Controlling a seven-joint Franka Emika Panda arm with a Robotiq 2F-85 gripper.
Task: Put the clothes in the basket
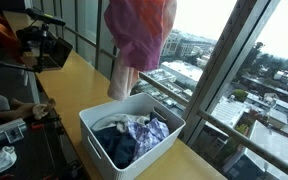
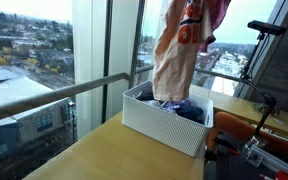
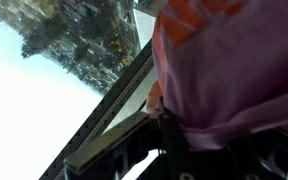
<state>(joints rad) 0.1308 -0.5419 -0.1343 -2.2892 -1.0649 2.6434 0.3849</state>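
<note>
A pink-red patterned garment (image 1: 136,40) (image 2: 180,50) hangs in the air from the top of both exterior views, its lower end dangling just above the basket. The gripper itself is cut off above those frames. In the wrist view the same cloth (image 3: 229,70) bunches over my gripper (image 3: 196,135), which is shut on it, and one dark finger (image 3: 171,135) shows beside the fold. The white basket (image 1: 100,142) (image 2: 160,126) stands on the wooden table by the window. Inside it lie a dark navy piece (image 1: 121,150) and a purple-white plaid piece (image 1: 149,130).
The basket sits near the table's window edge, with a metal railing (image 2: 44,95) and glass just behind it. A camera on a jointed arm is mounted on the black stand beside the table. Black gear and an orange item (image 2: 254,130) lie beside the basket.
</note>
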